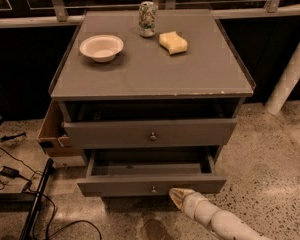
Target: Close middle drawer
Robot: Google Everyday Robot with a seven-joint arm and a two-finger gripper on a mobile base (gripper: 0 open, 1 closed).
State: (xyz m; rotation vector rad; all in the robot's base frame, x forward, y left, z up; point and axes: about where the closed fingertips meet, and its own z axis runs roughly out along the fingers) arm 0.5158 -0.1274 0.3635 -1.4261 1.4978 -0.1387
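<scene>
The grey cabinet (155, 74) stands against a dark railing, and two of its drawers hang open. The top drawer (110, 133), with the taller, wider front, is out only a little way. Below it the middle drawer (115, 185) is pulled out much further, so I can look straight down into its bare inside; its low flat front carries a small round metal knob (153, 189) at the centre. The gripper (176, 194) is down low in front of that drawer, at the end of a white arm (215, 221) that comes in from the lower right corner. Its tip sits just beside the drawer's front face, a little right of the knob and at the front's lower edge. Whether it actually touches the wood I cannot tell, but the gripper is closed. It holds nothing that I can see. On the cabinet's top a white bowl (101, 47) sits toward the left. A printed can (147, 19) stands upright near the back edge, and a yellow sponge (173, 42) lies just right of the can. A cardboard box (51, 131) leans against the cabinet's left side. Black cables (5, 174) trail over the speckled floor (270, 169) on the left, and a white post (290, 74) slants up on the far right.
</scene>
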